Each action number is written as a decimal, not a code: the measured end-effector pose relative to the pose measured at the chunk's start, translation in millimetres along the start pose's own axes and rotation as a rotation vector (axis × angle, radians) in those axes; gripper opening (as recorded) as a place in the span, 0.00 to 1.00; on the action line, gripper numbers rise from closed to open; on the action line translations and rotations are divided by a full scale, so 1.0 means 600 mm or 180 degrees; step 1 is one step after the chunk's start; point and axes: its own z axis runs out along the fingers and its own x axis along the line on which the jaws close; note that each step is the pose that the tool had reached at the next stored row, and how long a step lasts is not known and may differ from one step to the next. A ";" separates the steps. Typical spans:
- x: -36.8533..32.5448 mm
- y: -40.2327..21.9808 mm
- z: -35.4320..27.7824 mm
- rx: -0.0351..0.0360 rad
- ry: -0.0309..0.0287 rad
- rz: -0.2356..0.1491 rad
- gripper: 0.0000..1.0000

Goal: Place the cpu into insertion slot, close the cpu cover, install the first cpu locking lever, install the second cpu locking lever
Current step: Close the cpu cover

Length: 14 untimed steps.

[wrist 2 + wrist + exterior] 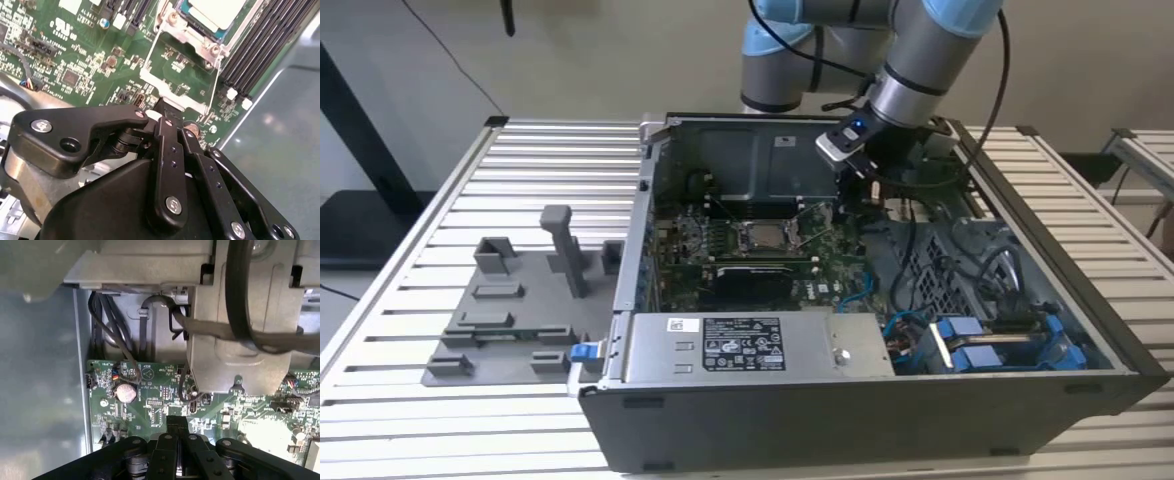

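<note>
- Slatted pale surface (pixel 440 180) is seen carrying an open computer case (pixel 854 420), with a grey fixture (pixel 507 320) beside it on the exterior view's left.
- An arm (pixel 921 60) is reached down into the case from above.
- The pincer (pixel 854 195) is held low over the green motherboard (pixel 827 245), towards the exterior view's right of the cpu (pixel 762 236) and apart from it.
- The cpu is seated in the slot (pixel 192 36) amid the board, silvery top upward (pixel 215 10). It is bordered by a silvery metal frame, and whether the cover is fully down cannot be told.
- Two thin wire levers (pixel 149 47) (pixel 217 75) are seen running from the slot towards the pincer (pixel 167 111).
- The pincer's black fingers (pixel 165 450) are drawn together, with nothing seen between them. The tips are close to a silvery plate at the levers' near end, and contact cannot be judged.
- Long black memory slots (pixel 260 45) are seen beside the slot.
- Dark cables (pixel 107 325) are seen against the case wall above the board's edge.
</note>
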 end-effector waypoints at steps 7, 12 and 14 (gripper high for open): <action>0.000 -0.023 -0.007 0.0000 0.0000 0.0000 0.11; 0.001 -0.047 -0.008 0.0000 0.0000 0.0000 0.11; 0.001 -0.058 -0.008 0.0000 0.0000 0.0000 0.11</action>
